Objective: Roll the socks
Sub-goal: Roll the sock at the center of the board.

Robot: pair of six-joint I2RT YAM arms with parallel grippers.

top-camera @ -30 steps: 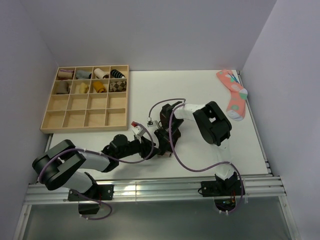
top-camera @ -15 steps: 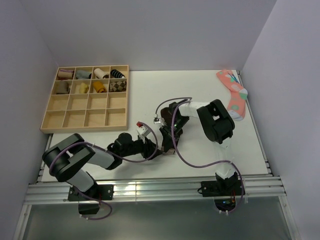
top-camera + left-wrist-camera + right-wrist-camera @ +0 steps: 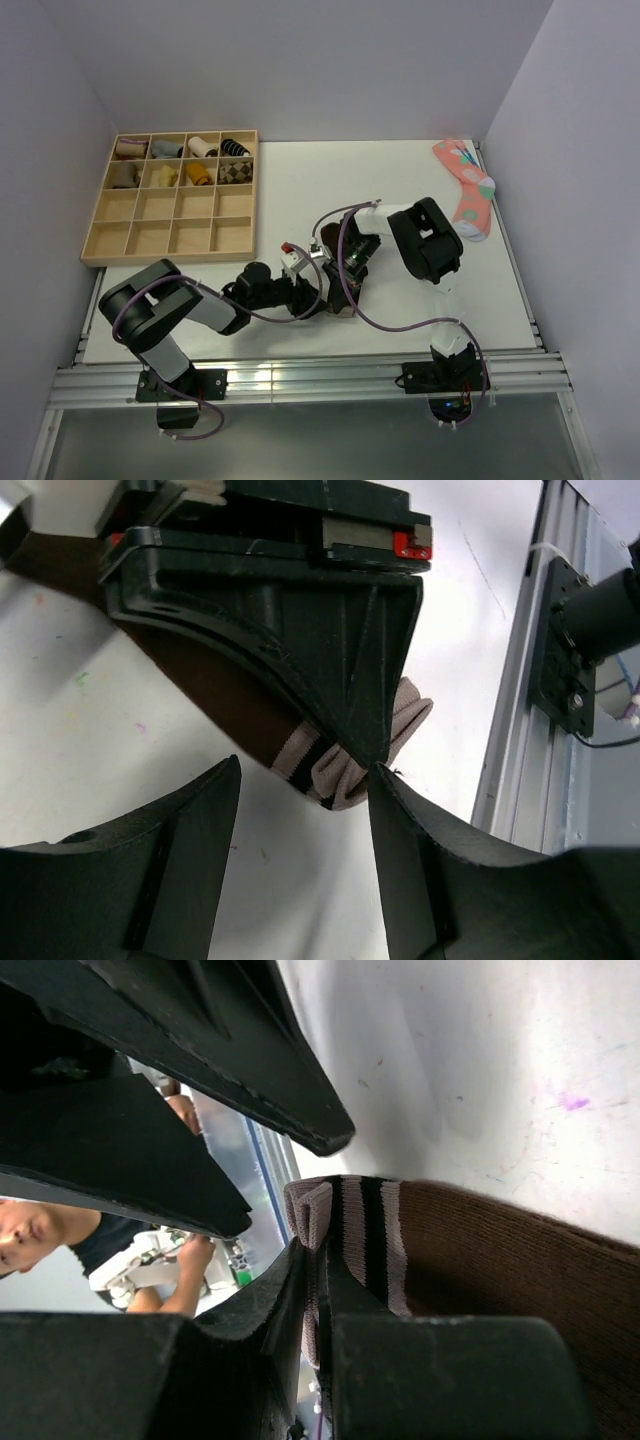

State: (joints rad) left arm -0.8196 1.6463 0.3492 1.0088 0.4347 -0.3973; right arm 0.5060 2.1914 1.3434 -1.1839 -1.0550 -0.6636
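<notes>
The brown sock (image 3: 215,695) lies on the counter (image 3: 90,770) with its striped cuff clenched in the right claw (image 3: 316,1260), its length running away from the released left claw (image 3: 302,772), which straddles that cuff.

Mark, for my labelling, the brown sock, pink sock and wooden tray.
brown sock (image 3: 215,688): left wrist view, brown body.
pink sock (image 3: 467,207): top external view, foot part.
wooden tray (image 3: 165,257): top external view, near rim.
</notes>
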